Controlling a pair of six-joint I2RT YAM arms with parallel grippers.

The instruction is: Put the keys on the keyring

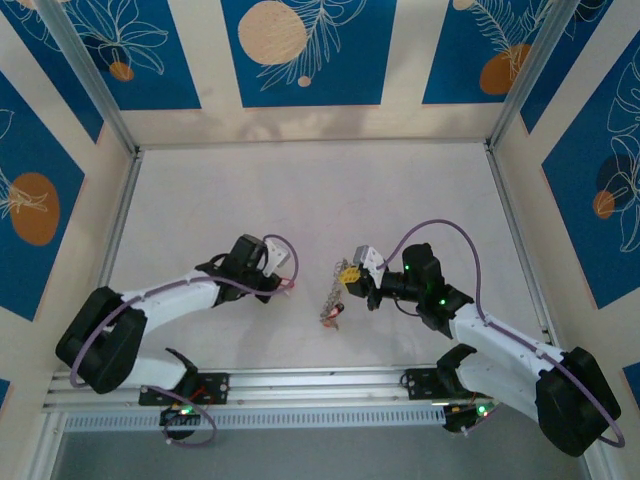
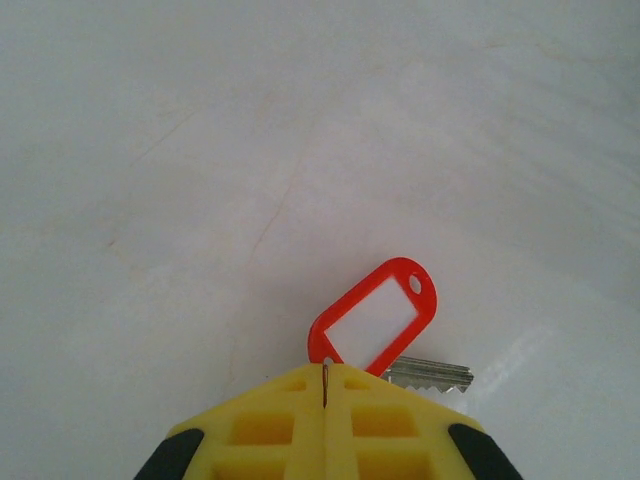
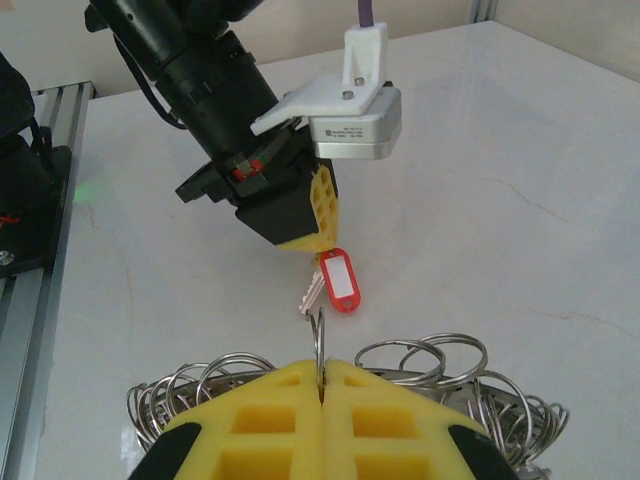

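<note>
Left jaws clamped on red-tagged silver key [image 2: 375,318], right jaws clamped on thin silvery wire keyring [image 3: 318,348], toward near edge of tabletop [image 1: 300,200].

We see a yellow left claw [image 2: 325,390] and right claw [image 3: 322,385], red key tag [image 2: 372,322], silvery rings [image 3: 420,358], white counter [image 2: 200,150]

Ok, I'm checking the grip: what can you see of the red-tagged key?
The key is a silvery toothed blade with a red plastic tag, white insert, hole at its far end. It hangs below the shut left end effector, whose yellow fingers pinch its thin wire loop. Whether it touches the table is unclear.
</note>
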